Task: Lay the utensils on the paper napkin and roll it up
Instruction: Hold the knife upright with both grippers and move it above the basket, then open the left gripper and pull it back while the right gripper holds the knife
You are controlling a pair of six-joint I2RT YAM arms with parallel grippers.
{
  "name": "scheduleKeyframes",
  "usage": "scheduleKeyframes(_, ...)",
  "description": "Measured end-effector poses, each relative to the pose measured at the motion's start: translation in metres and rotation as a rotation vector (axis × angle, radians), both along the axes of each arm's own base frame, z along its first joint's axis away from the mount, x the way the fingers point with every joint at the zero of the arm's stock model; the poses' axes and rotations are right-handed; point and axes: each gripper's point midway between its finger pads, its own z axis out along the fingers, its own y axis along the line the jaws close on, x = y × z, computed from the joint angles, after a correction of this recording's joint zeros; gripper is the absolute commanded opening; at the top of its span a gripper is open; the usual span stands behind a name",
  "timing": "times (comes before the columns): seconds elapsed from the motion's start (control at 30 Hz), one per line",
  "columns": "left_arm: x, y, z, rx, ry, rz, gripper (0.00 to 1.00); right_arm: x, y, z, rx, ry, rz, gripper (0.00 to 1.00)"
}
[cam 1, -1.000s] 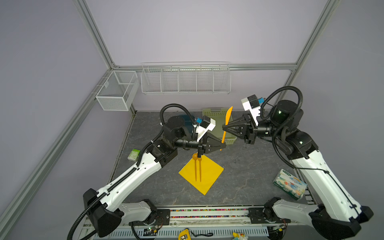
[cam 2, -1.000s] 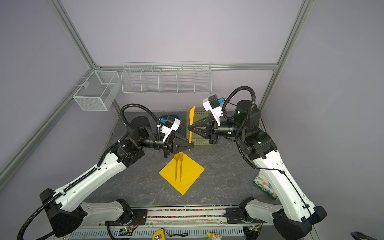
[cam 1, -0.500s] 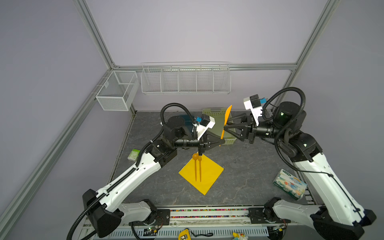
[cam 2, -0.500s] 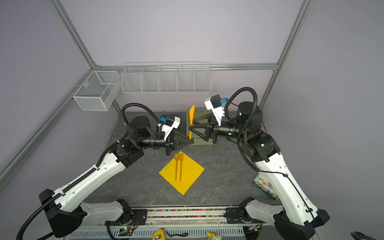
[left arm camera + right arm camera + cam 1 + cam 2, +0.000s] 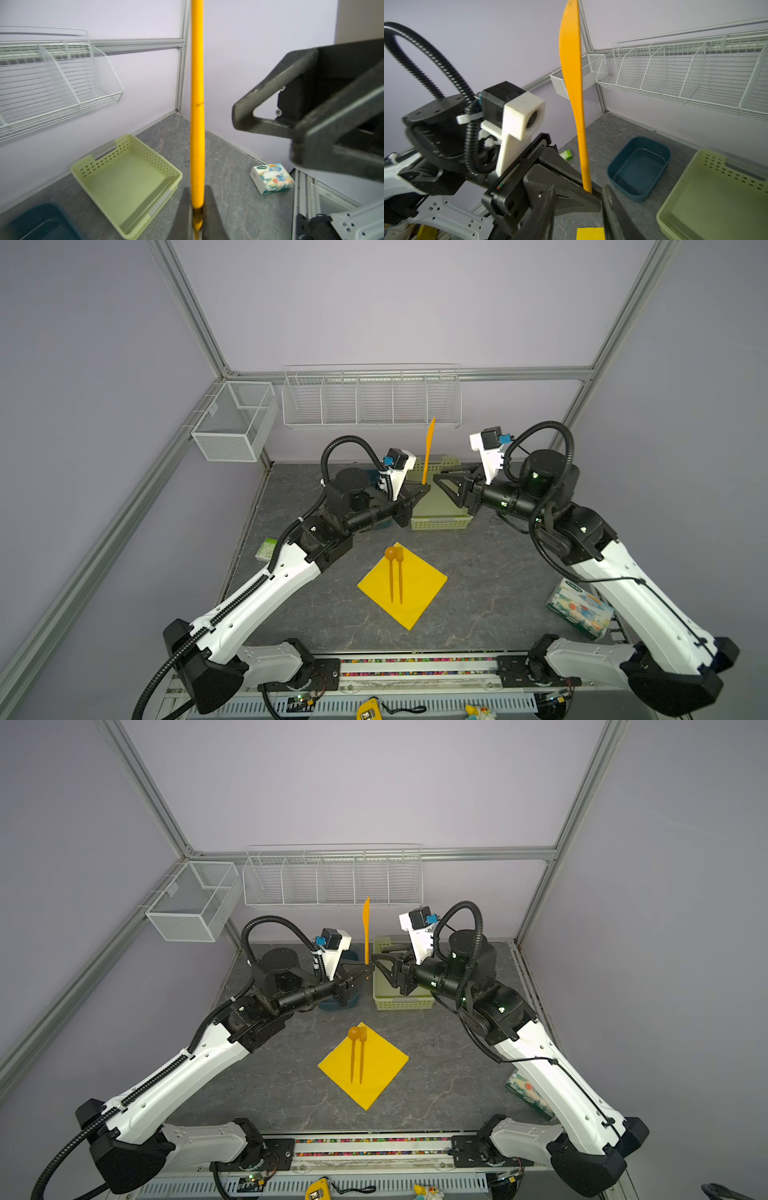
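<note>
Comparing this moment with the second before, we saw a handover completed. The thin straight piece [image 5: 428,452], which the right pincer [image 5: 439,474] had been gripping, now stood upright in the left pincer [image 5: 423,490]. The left pincer's jaws were clamped tight on the piece's lower end, and the left wrist view showed the shaft rising from between the two fingers. The right pincer had let go. Its jaws stood partly apart and empty, drawn back a little to the right, just beside the piece but clear of it. Both pincers hung high over the far part of the worktop [image 5: 478,572], above the green basket [image 5: 440,522]. The spoon [image 5: 390,572] and fork [image 5: 400,572] already lay side by side on the paper napkin [image 5: 419,593], in the middle of the worktop. We judged that only this last utensil remained to be laid beside them, by the left arm, before rolling could begin.
</note>
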Motion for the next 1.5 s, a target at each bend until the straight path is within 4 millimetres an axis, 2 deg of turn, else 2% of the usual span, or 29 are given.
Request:
scheduleKeyframes(0.13,0.01,0.006,-0.007,0.024,0.019,0.068,0.0,0.016,0.012,-0.01,0.009,0.032,-0.013,0.39)
scheduleKeyframes(0.37,0.016,0.01,-0.013,0.043,0.049,0.113,0.0,0.031,0.028,-0.021,0.005,0.053,0.004,0.39)
scheduleKeyframes(0.7,0.018,0.009,-0.016,0.05,0.064,0.118,0.0,0.036,0.034,-0.008,0.025,0.028,0.013,0.3)
scheduleKeyframes(1.1,0.021,0.01,-0.007,0.042,0.053,0.132,0.0,0.039,0.038,-0.013,0.018,0.039,0.019,0.24)
scheduleKeyframes(1.5,0.023,0.008,-0.012,0.051,0.061,0.132,0.0,0.04,0.038,-0.013,0.017,0.039,0.016,0.19)
